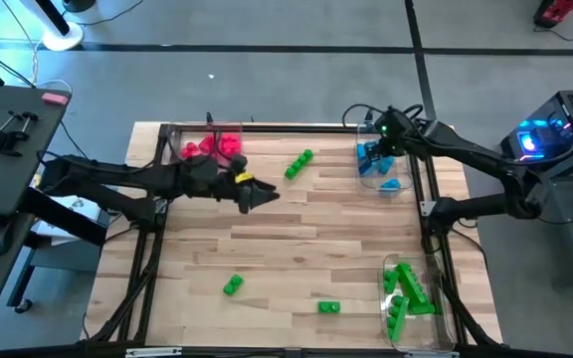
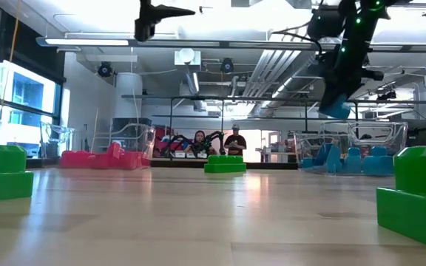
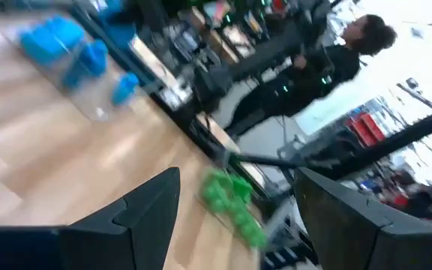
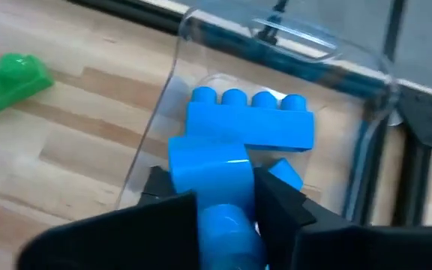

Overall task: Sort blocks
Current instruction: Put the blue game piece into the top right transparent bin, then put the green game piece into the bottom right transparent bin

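Note:
My right gripper (image 1: 374, 144) hangs over the clear tray (image 1: 413, 171) of blue blocks at the table's far right and is shut on a blue block (image 4: 208, 169). A blue four-stud bar (image 4: 250, 120) lies in the tray below it. My left gripper (image 1: 267, 196) is raised over the middle of the table, open and empty (image 3: 238, 180). Loose green blocks lie on the table: a bar (image 1: 298, 164) far of centre and two small ones (image 1: 232, 285) (image 1: 328, 307) near the front edge. Red blocks (image 1: 212, 146) sit in the far-left tray. My right gripper pinches the blue block (image 4: 201, 161) between its two fingers (image 4: 276, 202), which press on its two opposite sides and come at it from above. The block is lifted only to about the tray's rim and shows at the finger ends in the low view (image 2: 336, 109).
A clear tray at the near right (image 1: 444, 298) holds several green blocks (image 1: 406, 288). A dark frame (image 1: 431, 189) runs along the table's edges. Bare wood lies between the loose green blocks. Two people (image 2: 217, 140) stand far behind the table.

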You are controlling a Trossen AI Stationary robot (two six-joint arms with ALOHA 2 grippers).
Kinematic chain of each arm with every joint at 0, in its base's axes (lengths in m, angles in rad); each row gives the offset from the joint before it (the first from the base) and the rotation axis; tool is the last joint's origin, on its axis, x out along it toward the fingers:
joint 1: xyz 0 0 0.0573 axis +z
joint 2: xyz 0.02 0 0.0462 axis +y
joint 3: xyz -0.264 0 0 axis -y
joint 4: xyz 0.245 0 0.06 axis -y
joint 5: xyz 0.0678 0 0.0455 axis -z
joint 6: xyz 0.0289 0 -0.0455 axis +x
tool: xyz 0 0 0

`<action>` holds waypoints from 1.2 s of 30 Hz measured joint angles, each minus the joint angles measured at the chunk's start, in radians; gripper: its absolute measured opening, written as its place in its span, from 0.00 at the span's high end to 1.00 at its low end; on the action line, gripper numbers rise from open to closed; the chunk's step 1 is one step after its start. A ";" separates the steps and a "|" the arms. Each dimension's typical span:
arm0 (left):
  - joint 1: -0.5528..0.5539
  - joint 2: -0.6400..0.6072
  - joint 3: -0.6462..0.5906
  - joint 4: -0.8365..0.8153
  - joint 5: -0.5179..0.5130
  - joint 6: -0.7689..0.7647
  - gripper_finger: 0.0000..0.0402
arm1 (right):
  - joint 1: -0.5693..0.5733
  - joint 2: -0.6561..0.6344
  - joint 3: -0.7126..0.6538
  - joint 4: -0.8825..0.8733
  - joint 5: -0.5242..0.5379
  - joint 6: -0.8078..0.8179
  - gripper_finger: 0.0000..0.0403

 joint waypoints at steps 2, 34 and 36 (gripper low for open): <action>0.038 0.002 0.000 0.015 -0.001 0.044 0.38 | -0.011 0.000 -0.008 0.011 -0.028 -0.008 0.82; 0.460 0.867 0.757 -0.702 0.012 0.609 0.38 | 0.232 -0.341 -0.007 0.293 -0.052 0.307 0.39; 0.447 0.898 0.783 -0.715 -0.014 0.589 0.38 | 0.238 -0.336 -0.007 0.282 -0.052 0.306 0.39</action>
